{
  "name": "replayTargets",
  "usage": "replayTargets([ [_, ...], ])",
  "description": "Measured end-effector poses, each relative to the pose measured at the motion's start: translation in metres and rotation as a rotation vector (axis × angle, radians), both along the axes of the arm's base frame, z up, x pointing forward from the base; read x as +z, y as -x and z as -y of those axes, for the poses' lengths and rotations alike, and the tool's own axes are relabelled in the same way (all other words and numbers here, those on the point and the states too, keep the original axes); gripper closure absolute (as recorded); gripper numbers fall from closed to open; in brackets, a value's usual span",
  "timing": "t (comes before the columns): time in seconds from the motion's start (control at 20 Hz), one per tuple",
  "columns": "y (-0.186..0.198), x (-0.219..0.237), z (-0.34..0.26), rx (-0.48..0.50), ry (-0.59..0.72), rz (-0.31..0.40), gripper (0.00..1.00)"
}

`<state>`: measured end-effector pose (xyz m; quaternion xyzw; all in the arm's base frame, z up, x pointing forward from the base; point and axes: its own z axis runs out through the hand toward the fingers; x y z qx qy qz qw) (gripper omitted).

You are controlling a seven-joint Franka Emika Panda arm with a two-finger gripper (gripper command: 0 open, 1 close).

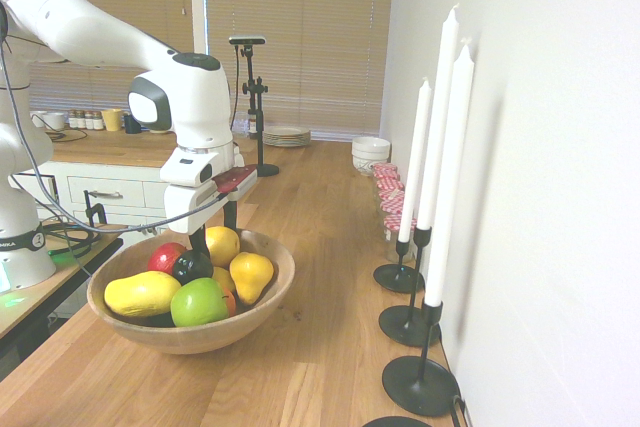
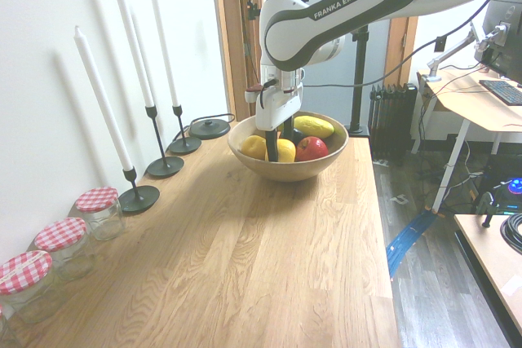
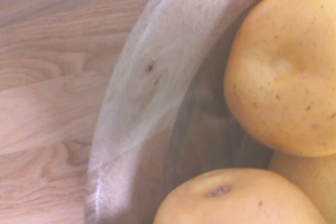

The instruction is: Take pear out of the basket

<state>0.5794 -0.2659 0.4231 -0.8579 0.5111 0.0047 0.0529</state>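
Pear (image 1: 222, 245): one, yellow, roundish; inside the basket (image 1: 275, 304), near its rim, at the gripper (image 1: 215, 239)'s fingertips, which reach down beside it (contact cannot be told). Gripper: one, open, fingers apart, nothing gripped; pointing down into the basket. Arm (image 2: 342, 18): one, white, raised over the basket and bent at the wrist, the hand hanging close above the fruit. Also in the basket: red apple (image 2: 311, 148), green apple (image 1: 199, 302), mango (image 1: 142, 294), dark fruit (image 1: 192, 266), narrow-topped yellow fruit (image 1: 251, 274).
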Motion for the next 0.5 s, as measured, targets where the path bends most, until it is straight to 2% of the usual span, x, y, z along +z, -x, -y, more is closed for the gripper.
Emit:
replayTargets([
  [0.5, -0.0031, 0.0011, -0.0048, 0.009, 0.003, 0.006, 1.0],
])
